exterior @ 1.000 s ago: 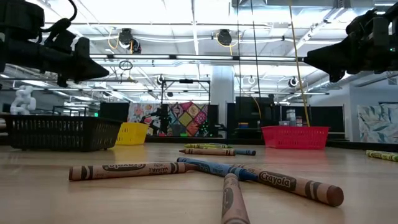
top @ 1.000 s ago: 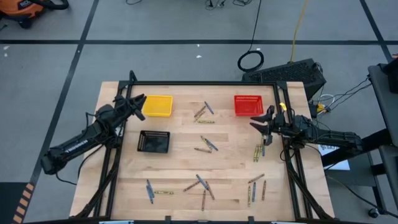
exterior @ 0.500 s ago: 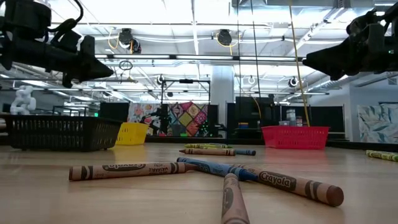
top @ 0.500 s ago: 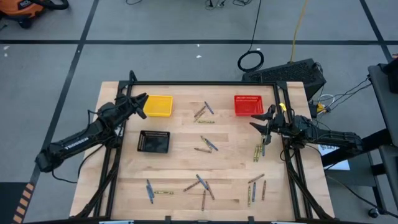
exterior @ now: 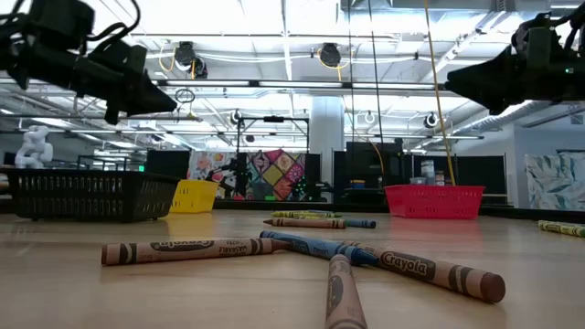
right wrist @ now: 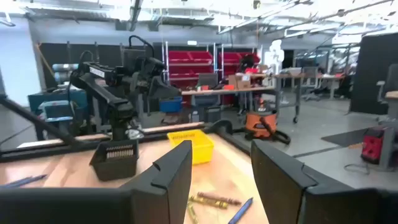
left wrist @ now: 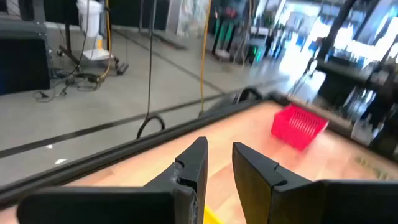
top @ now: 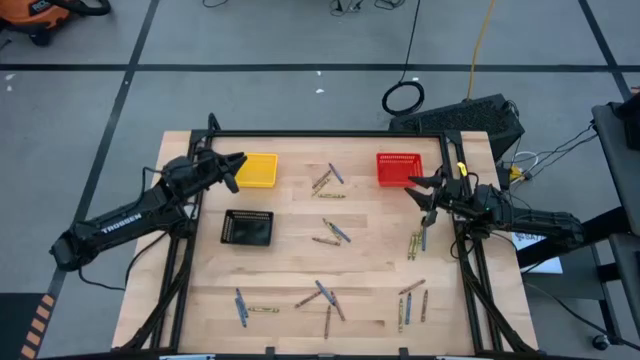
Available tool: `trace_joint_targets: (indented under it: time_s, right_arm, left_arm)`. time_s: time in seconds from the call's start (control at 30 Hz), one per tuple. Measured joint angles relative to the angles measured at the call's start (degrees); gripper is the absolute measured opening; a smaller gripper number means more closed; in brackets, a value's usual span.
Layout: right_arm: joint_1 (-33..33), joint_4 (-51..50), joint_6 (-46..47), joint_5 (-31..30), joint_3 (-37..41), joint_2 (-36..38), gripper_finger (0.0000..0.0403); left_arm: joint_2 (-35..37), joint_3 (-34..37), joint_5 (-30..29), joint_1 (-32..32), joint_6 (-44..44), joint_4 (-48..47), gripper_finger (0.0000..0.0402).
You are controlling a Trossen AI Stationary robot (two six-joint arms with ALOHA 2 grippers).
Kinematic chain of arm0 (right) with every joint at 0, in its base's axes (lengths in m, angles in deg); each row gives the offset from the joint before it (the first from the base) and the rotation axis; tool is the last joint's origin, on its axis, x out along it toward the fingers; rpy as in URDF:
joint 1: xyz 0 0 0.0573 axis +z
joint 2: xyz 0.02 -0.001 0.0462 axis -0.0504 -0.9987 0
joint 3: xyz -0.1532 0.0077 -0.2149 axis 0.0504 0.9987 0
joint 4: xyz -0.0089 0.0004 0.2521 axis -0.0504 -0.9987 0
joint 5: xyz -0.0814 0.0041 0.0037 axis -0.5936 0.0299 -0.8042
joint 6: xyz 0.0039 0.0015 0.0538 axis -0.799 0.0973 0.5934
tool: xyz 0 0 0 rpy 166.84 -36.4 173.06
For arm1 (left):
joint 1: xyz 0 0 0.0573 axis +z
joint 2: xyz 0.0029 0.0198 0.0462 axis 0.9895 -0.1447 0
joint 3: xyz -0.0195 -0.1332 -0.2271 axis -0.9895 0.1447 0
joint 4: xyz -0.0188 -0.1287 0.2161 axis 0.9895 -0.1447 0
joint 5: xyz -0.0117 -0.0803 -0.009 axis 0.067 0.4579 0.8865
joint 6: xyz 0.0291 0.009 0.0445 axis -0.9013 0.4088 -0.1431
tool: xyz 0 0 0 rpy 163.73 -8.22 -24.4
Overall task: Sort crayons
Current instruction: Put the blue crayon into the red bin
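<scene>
Hovering left gripper (top: 238, 163): raised over the yellow basket (top: 258, 170) near the bench's (top: 370, 280) far-left corner; fingers (left wrist: 194, 163) a narrow gap apart, nothing between them.
Right gripper (top: 415, 187): raised near the right edge, just in front of the red basket (top: 399, 168); jaws part open and empty.
Black basket (top: 247, 228): left half of the bench, in front of the yellow one, clear of both arms.
Crayons, far middle (top: 326, 181): a small bunch between the yellow and red baskets.
Crayons, centre (top: 332, 234): a few lying crossed, apart from every basket.
Crayons, right edge (top: 416, 244): a short row close to the rail, just in front of the right gripper.
Crayons, near right (top: 410, 301): several near the near-right corner.
Crayons, near middle (top: 322, 297): a crossed clump by the near edge; in the low view brown (exterior: 183, 250) and blue (exterior: 306, 245) ones touch at their tips.
Crayons, near left (top: 250, 307): a blue and a yellow-green one toward the near-left corner.
Open room: bare wood between the black basket and the centre crayons, and a wide strip across the bench between the centre crayons and the near ones.
Edges: a dark frame (top: 330, 133) runs along the far, left and right sides.
</scene>
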Motion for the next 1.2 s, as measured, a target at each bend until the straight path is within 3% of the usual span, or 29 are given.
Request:
trace_joint_targets:
  time_s: [0.27, 0.57, 0.9, 1.1, 1.2]
  right_arm:
    - [-0.1, 1.5, -2.0, -9.8, -6.0, -6.3, 0.0149]
    - [-0.2, 0.9, -7.7, -16.0, -15.3, -17.2, 0.0149]
    - [-0.3, -0.4, -15.5, -33.1, -17.6, -21.0, 0.0149]
    - [0.2, -2.1, 0.4, -41.6, -17.7, -21.0, 0.0149]
    - [0.2, -2.3, 4.0, -45.4, -18.1, -21.0, 0.0149]
  left_arm:
    - [-9.8, -9.4, 1.9, 0.0, -12.7, -3.2, 0.008]
    - [-16.5, -14.6, -1.2, 0.1, -20.9, -2.2, 0.008]
    - [-21.1, -14.6, -0.9, 0.1, -33.1, 13.9, 0.008]
    - [-21.6, -15.8, -1.3, 0.1, -34.4, 27.3, 0.008]
    - [-21.5, -18.4, -8.6, 0.2, -31.1, 26.4, 0.008]
